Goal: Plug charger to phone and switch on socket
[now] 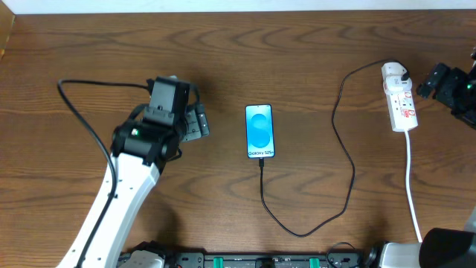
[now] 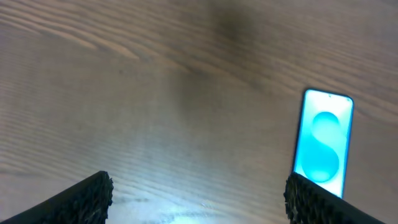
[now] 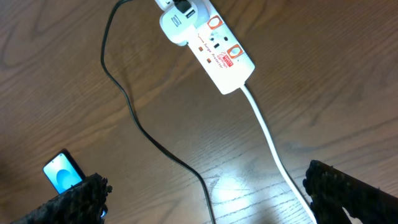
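Overhead shows the charger (image 1: pixel 262 179) seemingly seated in the phone (image 1: pixel 259 130), so the risk lies at the socket (image 3: pixel 214 46) — it sits ahead of the right gripper (image 3: pixel 211 199), whose fingers are wide open and empty, and a fingertip could press off target or shove it aside. The left gripper (image 2: pixel 199 199), spread and empty, has the phone well below and to the right of its fingers — a low sweep could unplug it.

Left arm (image 1: pixel 123 190): white link, rises from the 7 o'clock edge of the overhead view and leans toward 1 o'clock.
Left wrist (image 1: pixel 167 104): black, at 9 o'clock from the centre.
Left gripper (image 2: pixel 202 205): jaws wide apart, it holds nothing.
Right arm (image 1: pixel 446 244): only a white and dark part shows, at the 5 o'clock corner.
Right gripper (image 3: pixel 211 199): at the 3 o'clock edge, jaws wide apart, it holds nothing.
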Robot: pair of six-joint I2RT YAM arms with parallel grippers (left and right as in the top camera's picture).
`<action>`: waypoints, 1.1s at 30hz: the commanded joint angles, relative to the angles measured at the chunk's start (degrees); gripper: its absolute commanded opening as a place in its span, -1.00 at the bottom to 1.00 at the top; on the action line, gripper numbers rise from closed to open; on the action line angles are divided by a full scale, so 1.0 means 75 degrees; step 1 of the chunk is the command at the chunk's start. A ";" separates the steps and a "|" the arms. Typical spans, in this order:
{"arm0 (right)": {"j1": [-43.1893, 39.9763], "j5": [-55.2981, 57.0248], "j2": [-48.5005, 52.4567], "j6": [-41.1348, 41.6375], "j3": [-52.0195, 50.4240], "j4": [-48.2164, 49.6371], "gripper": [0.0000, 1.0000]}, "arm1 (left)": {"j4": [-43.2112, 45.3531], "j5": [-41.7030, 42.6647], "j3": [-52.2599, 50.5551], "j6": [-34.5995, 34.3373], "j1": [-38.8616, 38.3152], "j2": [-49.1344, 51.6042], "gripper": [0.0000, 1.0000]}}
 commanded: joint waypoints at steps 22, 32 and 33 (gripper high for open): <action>0.0020 0.0038 -0.0026 0.0038 0.0050 -0.0009 0.98 | 0.5855 -0.1128 -0.4532 0.0102 0.0131 -0.4199 0.76; 0.0020 0.0038 -0.0026 0.0038 0.0050 -0.0012 0.99 | 0.7303 -0.0988 -0.6175 0.0070 0.0997 -0.6175 0.77; 0.0020 0.0038 -0.0026 0.0038 0.0050 -0.0012 0.99 | 0.7440 -0.0915 -0.6330 0.0070 0.1119 -0.6347 0.76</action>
